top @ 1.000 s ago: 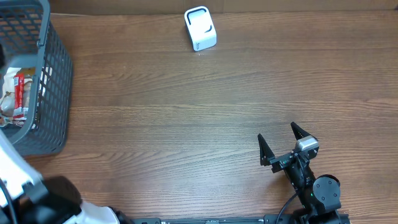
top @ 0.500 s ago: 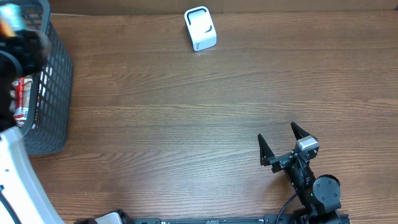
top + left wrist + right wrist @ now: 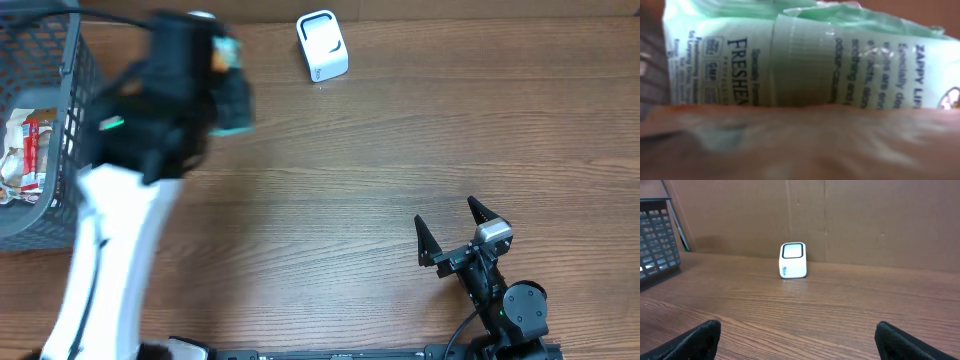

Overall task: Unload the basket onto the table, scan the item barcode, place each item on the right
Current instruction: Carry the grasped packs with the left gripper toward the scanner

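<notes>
The item is a pale green packet (image 3: 805,60) with dark printed text, and it fills the left wrist view. No barcode shows on the face I see. In the overhead view my left gripper (image 3: 226,88) is a blur above the table, left of the white scanner (image 3: 322,45), and is shut on the green packet (image 3: 238,108). Its fingers are hidden in the left wrist view. My right gripper (image 3: 446,213) rests low at the front right, open and holding nothing. It (image 3: 797,330) faces the scanner (image 3: 793,260) across bare wood.
A dark grey plastic basket (image 3: 70,170) stands at the left edge with more packaged goods (image 3: 25,155) inside. Its corner (image 3: 657,235) shows in the right wrist view. A brown cardboard wall (image 3: 865,220) backs the table.
My left arm has swung up out of the basket and to the right, carrying the green packet over the table toward the scanner. The right arm has not moved.
</notes>
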Motion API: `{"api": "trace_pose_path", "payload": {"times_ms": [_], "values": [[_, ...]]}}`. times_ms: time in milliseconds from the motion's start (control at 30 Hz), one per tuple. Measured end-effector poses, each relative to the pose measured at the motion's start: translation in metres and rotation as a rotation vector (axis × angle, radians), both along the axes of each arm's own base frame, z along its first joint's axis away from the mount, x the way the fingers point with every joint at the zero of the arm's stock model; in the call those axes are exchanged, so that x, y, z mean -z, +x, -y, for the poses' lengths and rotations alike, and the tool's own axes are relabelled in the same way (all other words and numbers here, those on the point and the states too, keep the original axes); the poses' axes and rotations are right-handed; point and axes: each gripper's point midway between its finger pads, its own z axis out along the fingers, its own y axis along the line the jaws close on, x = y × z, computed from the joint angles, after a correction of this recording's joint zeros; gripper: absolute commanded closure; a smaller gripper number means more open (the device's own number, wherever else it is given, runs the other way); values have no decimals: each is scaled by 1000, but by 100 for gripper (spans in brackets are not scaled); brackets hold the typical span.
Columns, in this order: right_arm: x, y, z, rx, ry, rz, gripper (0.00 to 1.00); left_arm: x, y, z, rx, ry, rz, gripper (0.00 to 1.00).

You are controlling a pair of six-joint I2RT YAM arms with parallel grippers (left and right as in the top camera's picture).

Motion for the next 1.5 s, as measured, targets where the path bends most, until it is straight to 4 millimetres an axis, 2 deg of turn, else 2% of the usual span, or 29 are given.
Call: {"api": "trace_pose_path", "payload": {"times_ms": [267,433,733,833,933,1333,1500], "values": [[0,0,0,0,0,-1,0,101,4,109,63,24,-233,65],[0,0,0,0,0,0,0,150,0,171,119,37,-282,66],[0,0,0,0,0,0,0,223,-14,260,188,15,-299,67],[0,0,0,0,0,0,0,241,-26,274,199,23,-325,68],[0,0,0,0,0,0,0,251,-34,282,200,24,-343,68],[0,0,0,0,0,0,0,253,-35,284,186,14,-345,68],[0,0,0,0,0,0,0,256,-29,291,187,-19,-316,67]]}}
